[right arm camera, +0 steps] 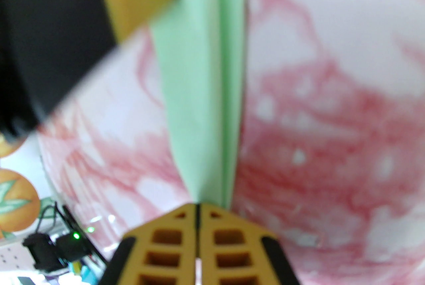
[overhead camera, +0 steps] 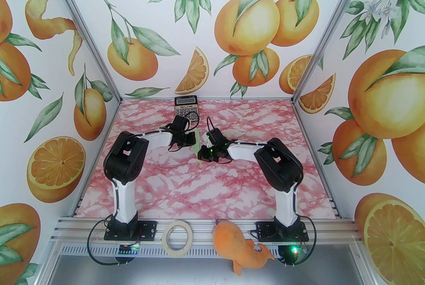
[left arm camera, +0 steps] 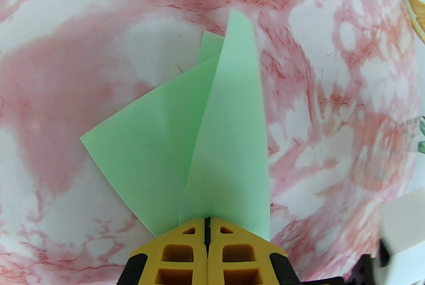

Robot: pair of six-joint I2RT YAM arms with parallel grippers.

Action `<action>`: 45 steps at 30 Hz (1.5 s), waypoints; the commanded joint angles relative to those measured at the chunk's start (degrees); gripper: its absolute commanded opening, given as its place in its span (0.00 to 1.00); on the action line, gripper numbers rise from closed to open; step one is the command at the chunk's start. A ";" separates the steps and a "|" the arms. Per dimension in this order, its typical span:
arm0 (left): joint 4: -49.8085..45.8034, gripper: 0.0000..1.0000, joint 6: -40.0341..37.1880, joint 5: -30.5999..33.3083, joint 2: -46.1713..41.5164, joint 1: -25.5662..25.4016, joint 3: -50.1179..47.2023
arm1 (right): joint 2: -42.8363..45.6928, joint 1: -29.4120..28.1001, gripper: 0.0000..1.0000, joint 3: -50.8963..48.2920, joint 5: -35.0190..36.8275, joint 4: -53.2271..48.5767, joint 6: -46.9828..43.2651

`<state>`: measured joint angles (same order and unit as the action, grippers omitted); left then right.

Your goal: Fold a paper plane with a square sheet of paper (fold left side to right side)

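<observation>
Farthest on the near side of the calculator (overhead camera: 186, 106), a tape roll (overhead camera: 178, 238) and an orange plush toy (overhead camera: 240, 252) sit on the front rail, out of the working area. Just in front of the calculator, the green paper plane (overhead camera: 198, 148) stands edge-up over the pink bench (overhead camera: 166, 190). The left pincer (left arm camera: 208, 222) is clamped on one end and the right pincer (right arm camera: 198, 207) on the other, probably to press the folded layers together along the centre crease.
</observation>
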<state>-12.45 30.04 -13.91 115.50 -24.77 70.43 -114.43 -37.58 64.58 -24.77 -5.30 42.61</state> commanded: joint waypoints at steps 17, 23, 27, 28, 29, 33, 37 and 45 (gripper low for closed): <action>0.59 0.09 3.53 -7.61 -7.87 -1.76 -0.61 | -2.20 0.39 0.05 -3.01 0.51 1.16 2.15; 4.97 0.05 5.77 -9.93 -4.59 -2.00 -2.92 | -2.20 0.36 0.05 -3.32 0.25 1.52 2.39; 6.94 0.03 5.84 -9.94 -2.46 -1.70 -3.68 | -1.94 0.36 0.05 -3.63 -0.05 1.43 2.30; 7.42 0.02 5.75 -9.76 -2.00 -1.65 -3.77 | -1.85 0.35 0.05 -3.72 -0.02 1.43 2.30; 7.74 0.01 5.69 -9.67 -1.55 -1.47 -3.90 | -1.86 0.34 0.04 -3.83 -0.01 1.39 2.35; 8.77 0.01 5.09 -9.35 0.12 -1.04 -3.99 | -1.93 0.40 0.03 -4.20 -0.28 1.15 2.30; 9.26 0.01 3.93 -9.24 2.01 -0.59 -2.75 | -1.87 0.18 0.03 -4.80 -0.31 0.93 2.13; 7.83 0.01 2.08 -8.64 5.67 0.25 1.41 | -2.52 -0.37 0.01 -5.50 -1.33 -0.89 0.91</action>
<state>-6.02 34.11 -26.02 117.89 -25.52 69.30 -114.37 -37.10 61.71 -26.24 0.56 44.49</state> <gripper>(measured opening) 0.045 0.047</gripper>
